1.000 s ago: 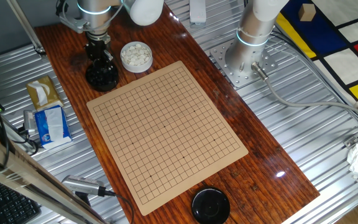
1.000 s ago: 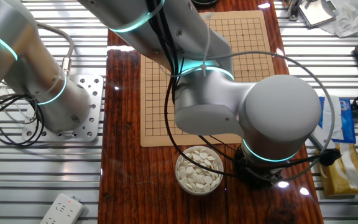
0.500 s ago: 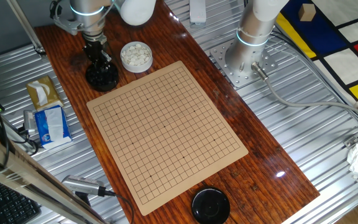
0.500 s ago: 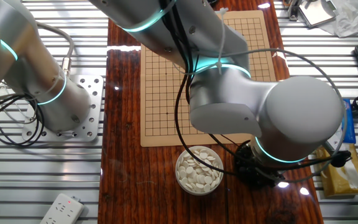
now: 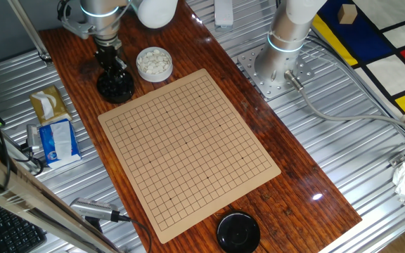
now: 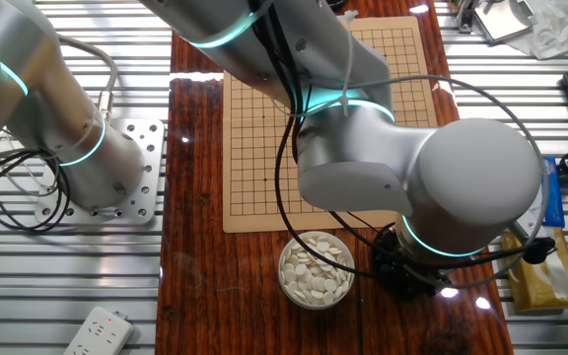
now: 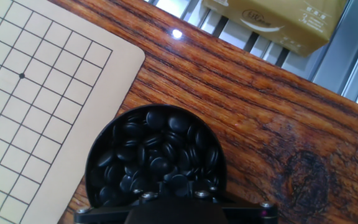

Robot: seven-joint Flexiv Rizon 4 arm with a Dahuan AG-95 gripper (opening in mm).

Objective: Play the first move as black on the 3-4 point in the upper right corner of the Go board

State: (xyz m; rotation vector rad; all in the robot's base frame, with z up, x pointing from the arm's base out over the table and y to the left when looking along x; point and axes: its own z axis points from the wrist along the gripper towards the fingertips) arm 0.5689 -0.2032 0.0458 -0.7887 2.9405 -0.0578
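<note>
The Go board (image 5: 188,151) lies flat with no stone on its grid. Its near corner (image 7: 124,57) shows in the hand view, with a star point (image 7: 22,76). A round black bowl (image 5: 114,86) heaped with glossy black stones (image 7: 156,155) stands just off that corner. My gripper (image 5: 112,69) hangs straight over the bowl, fingers pointing down into it. In the hand view only the dark base of the gripper (image 7: 171,198) shows at the bottom edge, so the fingertips and any black stone between them are hidden. The arm's wrist covers most of the bowl (image 6: 407,274) in the other fixed view.
A bowl of white stones (image 5: 153,63) stands beside the black bowl (image 6: 316,268). A black lid (image 5: 238,232) lies past the board's far end. A tissue box (image 7: 278,22) and packets (image 5: 55,137) lie along the table edge. The arm's base plate (image 5: 276,70) flanks the board.
Compared with one second ago the gripper is still at about the same height above the black bowl. Over the last half second nothing has visibly moved.
</note>
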